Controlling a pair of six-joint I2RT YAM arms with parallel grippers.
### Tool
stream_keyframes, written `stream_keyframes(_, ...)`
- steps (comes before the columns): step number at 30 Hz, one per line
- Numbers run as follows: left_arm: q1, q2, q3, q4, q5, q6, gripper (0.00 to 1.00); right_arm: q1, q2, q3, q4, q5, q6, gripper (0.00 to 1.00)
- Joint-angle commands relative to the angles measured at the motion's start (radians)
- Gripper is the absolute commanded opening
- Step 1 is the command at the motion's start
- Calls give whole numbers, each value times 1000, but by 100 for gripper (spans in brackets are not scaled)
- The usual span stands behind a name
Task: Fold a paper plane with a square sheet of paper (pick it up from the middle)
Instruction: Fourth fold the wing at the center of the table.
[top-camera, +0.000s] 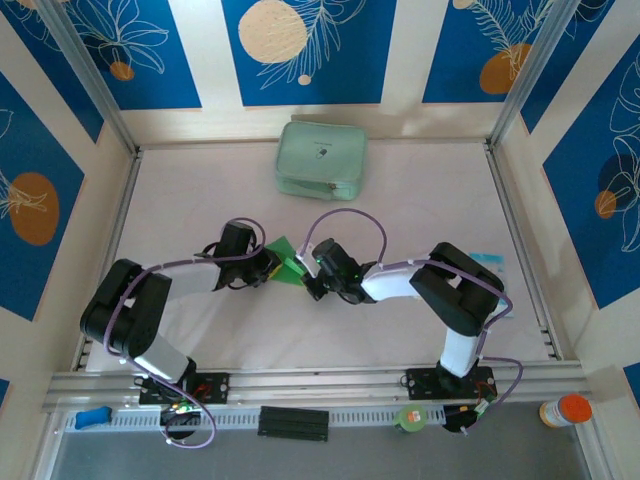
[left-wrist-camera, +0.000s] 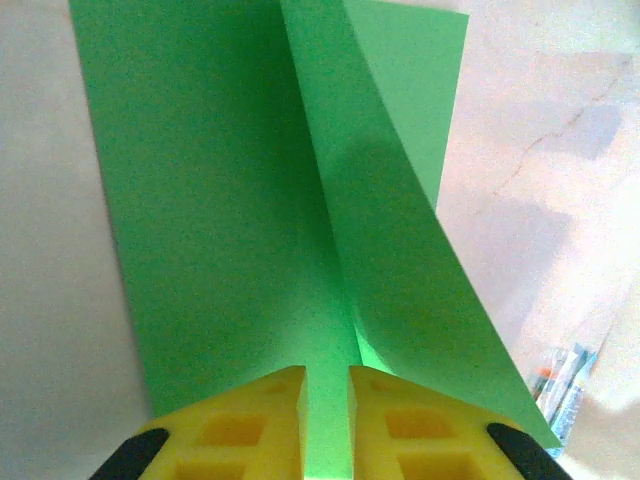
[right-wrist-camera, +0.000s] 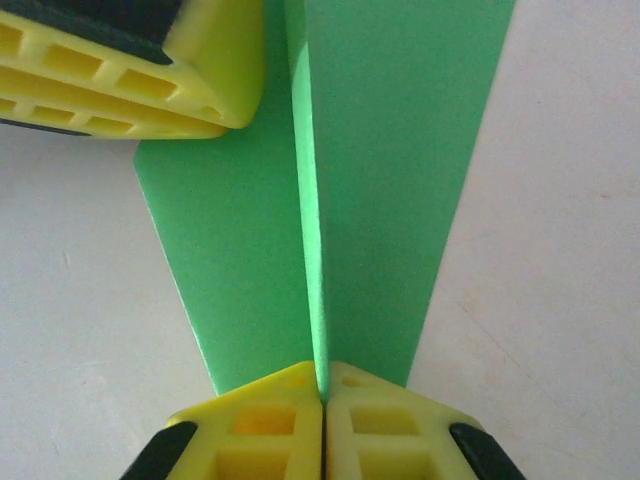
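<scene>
The right hand (right-wrist-camera: 323, 385) pinches the paper (right-wrist-camera: 380, 150) by its ridge; the left hand (left-wrist-camera: 327, 385) (at 9 o'clock) gapes slightly. Close it squarely on the crease.

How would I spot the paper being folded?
Find the white table inside the blue leaf-patterned walls. At its middle, the left end effector and right end effector meet at the square sheet of paper. It is thin, bright green, unlike the paler mint pouch farther back.

Pale table (top-camera: 420, 200): mint fabric zip pouch (top-camera: 320, 158) far centre, bright green paper sheet (top-camera: 283, 250) mid-table, small blue-edged packet (top-camera: 488, 262) right.
</scene>
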Motion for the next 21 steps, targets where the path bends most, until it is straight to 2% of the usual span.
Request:
stream_keyframes(1, -8, 14, -19, 10, -2, 1, 17, -8, 0, 22, -33, -80, 33, 8)
stream_keyframes(21, -8, 37, -17, -26, -21, 21, 12, -26, 50, 69, -111, -157, 97, 11)
